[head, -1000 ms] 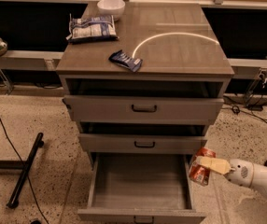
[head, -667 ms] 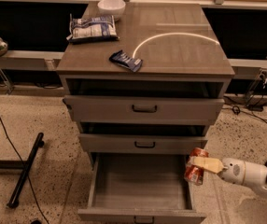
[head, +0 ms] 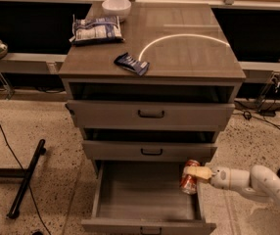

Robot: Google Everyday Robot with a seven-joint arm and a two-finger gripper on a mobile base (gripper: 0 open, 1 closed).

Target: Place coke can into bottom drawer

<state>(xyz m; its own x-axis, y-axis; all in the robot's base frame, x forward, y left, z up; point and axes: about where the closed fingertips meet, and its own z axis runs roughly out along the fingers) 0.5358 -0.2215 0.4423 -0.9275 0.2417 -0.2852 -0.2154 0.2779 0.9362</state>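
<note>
Leftward: end effector clasps red coke can, perhaps over bottom drawer.

My white arm comes in from 4 o'clock. My gripper has its tan fingers clamped on the small red coke can with the silver top. The can leans a little at the 3 o'clock side of the pulled-out grey wood-grain bottom drawer (plain grey inside). The two shallower grey drawers with black handles sit above. On the grey cabinet top, a round white bowl stands at 12 o'clock. A blue-and-white snack packet lies at 10 o'clock, and a dark blue wrapper lies near the front edge.
</note>
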